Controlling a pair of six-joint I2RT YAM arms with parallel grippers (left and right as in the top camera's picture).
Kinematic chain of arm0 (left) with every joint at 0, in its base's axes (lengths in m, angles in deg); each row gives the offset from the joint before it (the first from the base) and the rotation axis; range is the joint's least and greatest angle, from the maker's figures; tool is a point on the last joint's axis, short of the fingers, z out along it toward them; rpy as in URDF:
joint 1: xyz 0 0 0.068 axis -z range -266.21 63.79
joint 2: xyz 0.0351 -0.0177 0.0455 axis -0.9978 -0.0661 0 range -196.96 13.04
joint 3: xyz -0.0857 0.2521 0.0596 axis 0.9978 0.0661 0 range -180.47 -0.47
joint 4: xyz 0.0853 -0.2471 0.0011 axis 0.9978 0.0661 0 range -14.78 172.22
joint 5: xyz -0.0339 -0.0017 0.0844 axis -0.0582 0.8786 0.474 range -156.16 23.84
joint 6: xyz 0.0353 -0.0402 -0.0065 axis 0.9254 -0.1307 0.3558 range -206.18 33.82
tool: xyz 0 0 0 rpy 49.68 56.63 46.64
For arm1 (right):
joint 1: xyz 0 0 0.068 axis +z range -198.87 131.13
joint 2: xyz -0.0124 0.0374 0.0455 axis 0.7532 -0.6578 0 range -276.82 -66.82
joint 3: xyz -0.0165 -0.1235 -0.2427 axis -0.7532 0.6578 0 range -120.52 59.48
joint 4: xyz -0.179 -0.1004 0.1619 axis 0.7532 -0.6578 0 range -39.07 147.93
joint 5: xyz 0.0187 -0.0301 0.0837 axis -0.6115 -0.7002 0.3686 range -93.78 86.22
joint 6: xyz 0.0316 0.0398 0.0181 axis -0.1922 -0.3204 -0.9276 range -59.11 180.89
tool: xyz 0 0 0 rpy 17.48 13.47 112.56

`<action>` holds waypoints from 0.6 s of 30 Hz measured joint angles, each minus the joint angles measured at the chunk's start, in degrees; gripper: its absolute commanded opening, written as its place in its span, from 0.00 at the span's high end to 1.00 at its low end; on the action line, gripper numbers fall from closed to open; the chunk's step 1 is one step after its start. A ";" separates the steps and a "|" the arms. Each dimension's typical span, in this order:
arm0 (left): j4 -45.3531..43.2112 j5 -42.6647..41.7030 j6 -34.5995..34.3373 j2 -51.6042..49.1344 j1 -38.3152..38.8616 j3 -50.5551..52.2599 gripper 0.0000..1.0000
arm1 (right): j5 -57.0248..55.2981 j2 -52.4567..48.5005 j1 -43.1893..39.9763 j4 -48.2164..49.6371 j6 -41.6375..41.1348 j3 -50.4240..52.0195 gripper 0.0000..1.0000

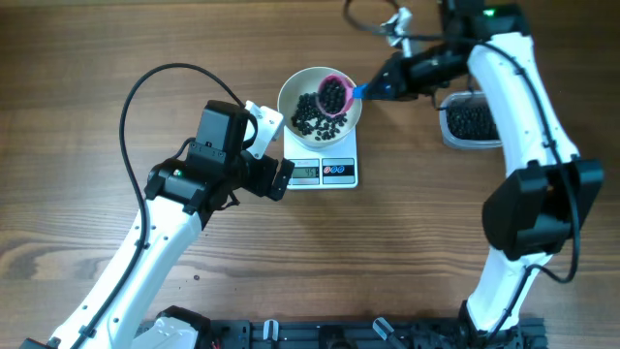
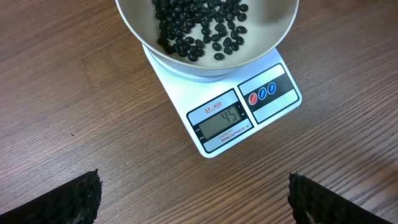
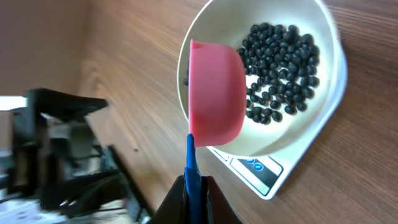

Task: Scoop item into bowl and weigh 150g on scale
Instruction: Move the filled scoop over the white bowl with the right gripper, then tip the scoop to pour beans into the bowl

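Wood table [image 1: 97, 145], scale [image 1: 325, 173] mid-frame, bowl [image 1: 291, 92] sitting on it. Beads [image 1: 308, 118] covered part of the bowl floor in a thin patch. Display [image 2: 222, 122] read 45, so well short of 150 and roughly a third done by my guess. Right gripper [image 3: 193, 194] was clamped tight on the blue handle of the pink scoop [image 1: 332, 94], which was loaded with beads and hung over the bowl's 2 o'clock rim, tipped inward; the dump looked underway or about to start. Tub [image 1: 472, 121] at the bowl's 3 o'clock had plenty left. Left gripper [image 2: 193, 198] was spread wide and empty, at the scale's 9 o'clock. Several more scoops likely needed.
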 measured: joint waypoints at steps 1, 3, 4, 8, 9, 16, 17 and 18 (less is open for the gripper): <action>0.00 0.00 0.00 0.00 0.00 0.00 0.00 | -1.90 0.26 1.33 0.70 -0.76 0.00 0.96; 0.00 0.00 0.00 0.00 0.00 0.00 0.00 | -5.35 0.57 3.52 1.90 -2.01 0.00 0.96; 0.00 0.00 0.00 0.00 0.00 0.00 0.00 | -6.88 0.63 4.39 2.45 -2.54 0.00 0.96; 0.00 0.00 0.00 0.00 0.00 0.00 0.00 | -14.93 1.03 7.72 4.57 -4.24 0.00 0.96; -0.02 0.00 0.00 0.00 0.00 0.00 0.00 | -17.16 1.16 8.52 5.22 -4.55 0.00 0.96; -0.02 0.00 0.00 0.00 0.00 0.00 0.00 | -33.38 2.29 14.43 9.09 -5.25 0.00 0.96; 0.00 0.00 0.00 0.00 0.00 0.00 0.00 | -35.52 2.36 15.32 9.27 -5.22 0.00 0.96; -0.02 0.00 0.00 0.00 0.00 0.00 0.00 | -38.40 2.40 16.41 9.57 -5.01 0.00 0.96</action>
